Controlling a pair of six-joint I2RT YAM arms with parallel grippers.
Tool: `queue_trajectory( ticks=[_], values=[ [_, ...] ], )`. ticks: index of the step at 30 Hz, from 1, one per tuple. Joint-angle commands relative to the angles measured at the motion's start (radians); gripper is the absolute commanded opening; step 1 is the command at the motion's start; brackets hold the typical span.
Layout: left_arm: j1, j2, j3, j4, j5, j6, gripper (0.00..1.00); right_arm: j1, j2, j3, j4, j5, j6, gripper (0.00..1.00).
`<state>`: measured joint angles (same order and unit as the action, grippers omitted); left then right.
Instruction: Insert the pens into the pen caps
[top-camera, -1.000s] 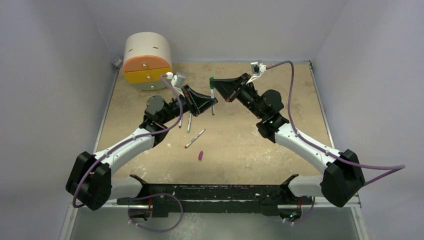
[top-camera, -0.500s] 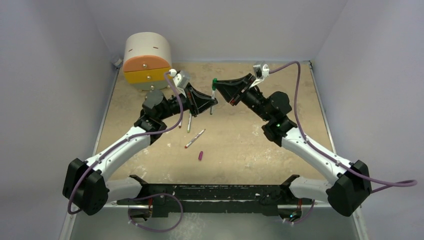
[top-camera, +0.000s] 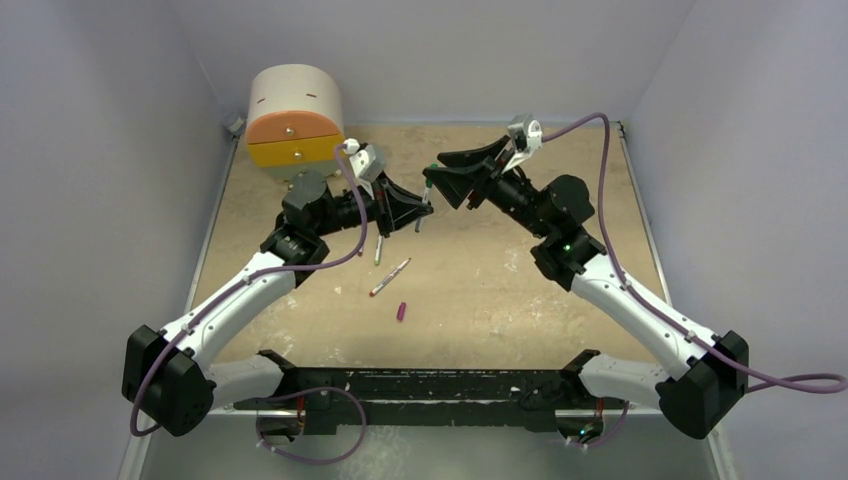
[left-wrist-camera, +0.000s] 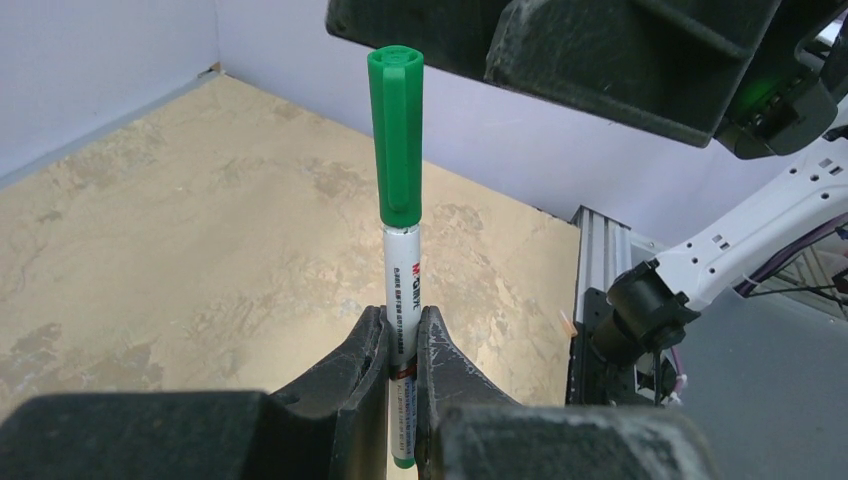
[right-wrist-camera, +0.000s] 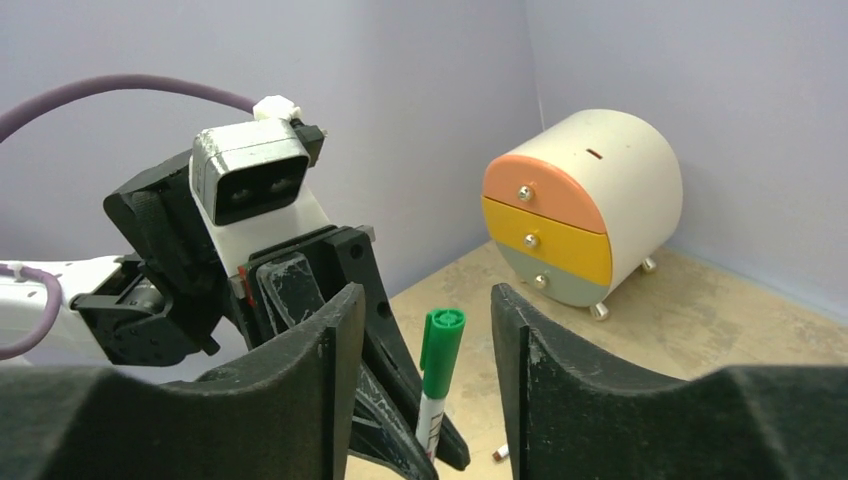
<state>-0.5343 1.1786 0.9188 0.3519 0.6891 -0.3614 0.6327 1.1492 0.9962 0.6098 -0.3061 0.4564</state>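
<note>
From the right wrist view, the green cap (right-wrist-camera: 440, 340) shows between the spread fingers of the right gripper (right-wrist-camera: 425, 295), clear of both. Below it, the left gripper (left-wrist-camera: 402, 318), clamped on the pen (left-wrist-camera: 400, 265), leaves the cap free. Loose pens (top-camera: 390, 277) and a magenta cap (top-camera: 401, 311) lie mid-table (top-camera: 520, 290); a drawer unit (top-camera: 295, 120) fills the far-left corner.

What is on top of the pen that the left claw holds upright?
A green cap sits on the upper end of the pen, which the left claw grips lower down. The cap covers the pen's tip, so its colour cannot be seen.
</note>
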Motion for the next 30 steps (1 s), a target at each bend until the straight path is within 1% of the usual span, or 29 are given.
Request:
queue_trajectory(
  ticks=[1,8,12,14,18,20,22,25,30],
  values=[
    [0.001,-0.021,0.047,0.001,0.044,0.037,0.0,-0.002,-0.002,0.057,0.011,-0.017,-0.028,0.53],
    [-0.003,-0.045,0.039,0.009,0.023,0.038,0.0,-0.001,0.034,0.057,0.02,-0.05,-0.004,0.53],
    [-0.003,-0.051,0.034,0.012,0.007,0.036,0.0,-0.001,0.052,0.058,0.013,-0.065,0.002,0.5],
    [-0.003,-0.049,0.031,0.016,0.005,0.035,0.0,-0.002,0.056,0.053,0.016,-0.069,0.001,0.41],
    [-0.003,-0.044,0.03,0.022,0.009,0.032,0.0,-0.001,0.054,0.048,0.019,-0.07,0.005,0.11],
    [-0.003,-0.041,0.028,0.027,0.008,0.03,0.0,-0.001,0.054,0.047,0.019,-0.072,0.004,0.0],
    [-0.003,-0.04,0.028,0.032,0.0,0.029,0.0,-0.001,0.056,0.044,0.018,-0.077,0.001,0.0],
    [-0.003,-0.035,0.027,0.046,-0.049,0.024,0.0,-0.001,0.058,0.034,0.019,-0.083,0.0,0.0],
    [-0.003,-0.018,0.027,0.14,-0.12,-0.035,0.0,-0.001,0.057,0.0,0.04,-0.098,0.021,0.0]
  ],
)
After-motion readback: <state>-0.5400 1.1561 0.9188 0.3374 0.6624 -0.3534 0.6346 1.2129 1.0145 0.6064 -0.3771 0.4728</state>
